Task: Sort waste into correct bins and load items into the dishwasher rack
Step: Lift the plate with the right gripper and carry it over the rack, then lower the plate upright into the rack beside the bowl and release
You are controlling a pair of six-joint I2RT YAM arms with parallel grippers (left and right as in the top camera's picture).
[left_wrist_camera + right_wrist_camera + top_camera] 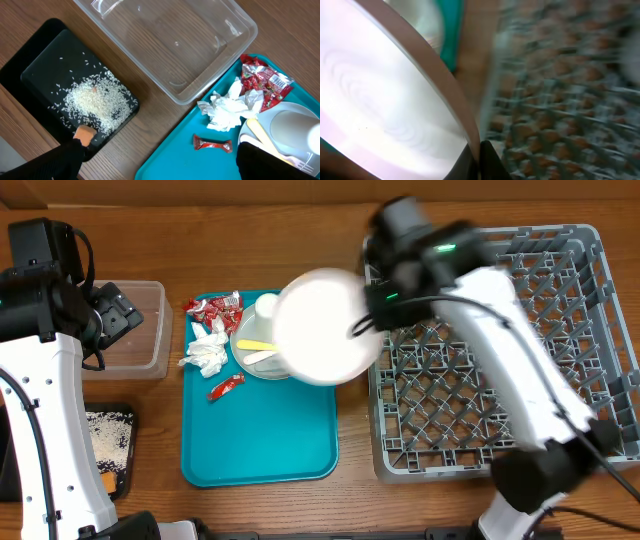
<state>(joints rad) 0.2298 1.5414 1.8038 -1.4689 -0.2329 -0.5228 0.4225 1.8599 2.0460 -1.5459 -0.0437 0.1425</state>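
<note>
and here's the plate-loading step in full view: the right end effector is pinched tight on the rim of the pale pink plate, with the rim caught between its pressed-together fingertips in the wrist view. the plate hangs in the air, tilted, above the right side of the teal tray, and its far edge just reaches the left wall of the dishwasher rack. the wrist picture is smeared, so exactly how it sits over the pegs is hard to call. what shows of the rack looks bare except for a pale round dish.

over on the other side, the left end effector is spread wide and holding nothing, poised above the clear tub, which is empty. the black tray holds the rice and the orange cube.

on the teal tray there's plenty waiting: red wrappers, the napkin, the grey plate with cutlery across it, and the cup.

my read: early in the job, another dish going in. the next move calls for carrying the plate fully over the rack, turning it on edge, lowering it between two rows of pegs, and only then letting go, so it doesn't tip flat onto the lattice or slide to the tabletop.
</note>
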